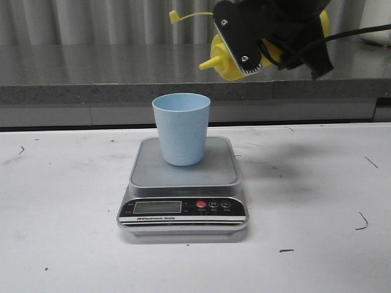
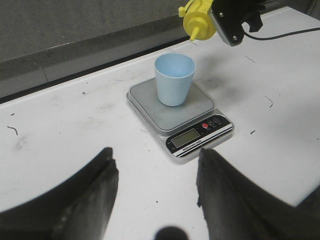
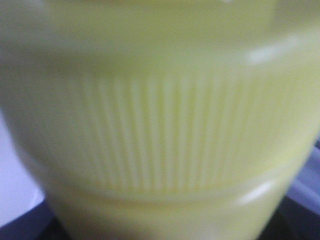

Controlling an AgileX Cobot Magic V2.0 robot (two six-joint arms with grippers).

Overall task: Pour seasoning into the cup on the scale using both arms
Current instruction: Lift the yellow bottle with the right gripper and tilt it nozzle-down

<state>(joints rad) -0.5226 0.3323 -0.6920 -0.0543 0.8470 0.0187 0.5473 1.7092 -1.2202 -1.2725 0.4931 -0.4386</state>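
Right end effector (image 1: 259,43) grips tilted seasoning (image 1: 227,61) above cup (image 1: 181,128); left end effector (image 2: 155,192) open.

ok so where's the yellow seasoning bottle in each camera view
Front view: seasoning bottle at top, right of centre, tipped sideways in the right gripper, nozzle pointing left, above the cup.
Left wrist view: top edge, right of centre, nozzle down, above the cup.
Right wrist view: fills the frame, blurred.
Shared landmark: the cup on the scale.

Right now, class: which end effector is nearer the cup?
Right. The right end effector hangs above the cup, holding the bottle; the left end effector sits back over bare table.
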